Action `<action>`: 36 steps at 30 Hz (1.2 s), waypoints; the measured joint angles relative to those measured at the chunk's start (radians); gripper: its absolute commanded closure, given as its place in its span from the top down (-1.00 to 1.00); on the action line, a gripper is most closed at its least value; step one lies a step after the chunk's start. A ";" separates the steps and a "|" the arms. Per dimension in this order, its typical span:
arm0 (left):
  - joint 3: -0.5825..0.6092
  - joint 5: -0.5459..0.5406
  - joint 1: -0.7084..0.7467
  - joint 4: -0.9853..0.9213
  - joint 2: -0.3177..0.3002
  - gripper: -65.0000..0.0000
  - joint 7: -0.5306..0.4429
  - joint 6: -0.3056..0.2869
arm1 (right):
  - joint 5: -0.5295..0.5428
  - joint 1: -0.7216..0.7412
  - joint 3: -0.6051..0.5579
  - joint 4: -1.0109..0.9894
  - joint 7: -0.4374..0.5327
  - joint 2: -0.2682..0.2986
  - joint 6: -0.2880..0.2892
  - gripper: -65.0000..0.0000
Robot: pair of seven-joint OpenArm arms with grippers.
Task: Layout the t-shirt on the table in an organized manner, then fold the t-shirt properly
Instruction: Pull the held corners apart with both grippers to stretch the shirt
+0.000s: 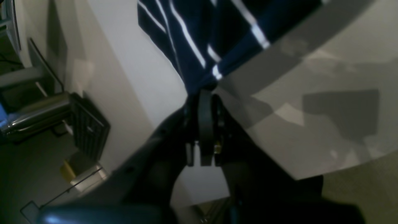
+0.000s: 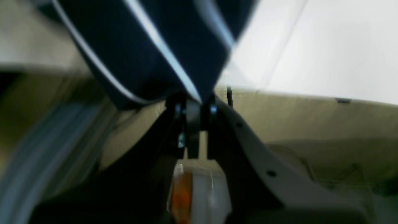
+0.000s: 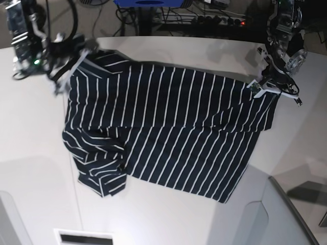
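Note:
The dark navy t-shirt (image 3: 163, 132) with thin white stripes is held up and stretched wide between my two grippers above the white table (image 3: 168, 219). Its lower hem and a bunched sleeve (image 3: 99, 176) droop toward the tabletop. On the base view's right, my left gripper (image 3: 264, 88) is shut on the shirt's upper corner. The left wrist view shows its closed fingertips (image 1: 203, 91) pinching the fabric (image 1: 192, 34). My right gripper (image 3: 71, 69) is shut on the other upper corner at the base view's left. In the blurred right wrist view, cloth (image 2: 149, 46) rises from that gripper (image 2: 199, 99).
Cables and a power strip (image 3: 214, 20) lie beyond the table's curved far edge. A seam (image 3: 278, 189) crosses the tabletop at the lower right. In the left wrist view, a dark slatted box (image 1: 90, 127) and metal frame sit on the floor beside the table (image 1: 326, 133).

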 measured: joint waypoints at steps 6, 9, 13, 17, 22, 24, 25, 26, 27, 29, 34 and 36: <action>0.004 0.000 -0.040 0.028 -0.008 -1.00 -0.016 0.011 | -0.019 0.013 0.040 0.043 -0.043 0.045 0.003 -1.00; 0.004 0.004 0.019 0.012 -0.008 -1.00 -0.008 0.008 | 0.002 -0.073 -0.030 0.032 -0.036 0.023 0.003 -1.00; 0.007 0.003 0.065 0.004 0.014 -1.00 0.002 0.001 | -0.017 -0.069 -0.050 -0.002 0.013 -0.004 0.003 -1.00; 0.003 0.003 0.105 0.011 0.021 -1.00 -0.006 0.004 | -0.011 -0.084 -0.054 -0.019 -0.005 -0.004 0.003 -1.00; 0.000 0.004 0.152 0.011 0.021 -1.00 -0.004 0.004 | -0.012 -0.073 -0.053 -0.019 0.002 -0.003 0.003 -1.00; -0.001 0.003 0.171 0.013 0.018 -1.00 -0.003 0.004 | -0.013 -0.079 -0.053 -0.019 0.002 -0.003 0.003 -1.00; -0.003 0.003 0.182 0.013 0.019 -1.00 -0.003 0.004 | -0.014 -0.086 -0.053 -0.019 0.003 -0.003 0.003 -1.00; -0.003 0.003 0.191 0.013 0.018 -1.00 -0.003 0.004 | -0.014 -0.092 -0.053 -0.019 0.003 -0.003 0.003 -1.00; -0.010 0.003 0.198 0.013 0.020 -1.00 -0.003 0.003 | -0.014 -0.098 -0.054 -0.019 0.003 -0.004 0.003 -1.00; -0.043 -0.001 0.205 0.013 0.027 -1.00 -0.003 0.003 | -0.014 -0.103 -0.055 -0.019 0.019 -0.004 0.003 -1.00; -0.098 0.003 0.196 0.013 0.037 -1.00 -0.008 0.004 | -0.014 -0.097 -0.055 -0.076 0.055 -0.003 0.003 -1.00; -0.101 0.003 0.198 0.013 0.036 -1.00 -0.007 0.003 | -0.014 -0.101 -0.055 -0.077 0.060 -0.002 0.003 -1.00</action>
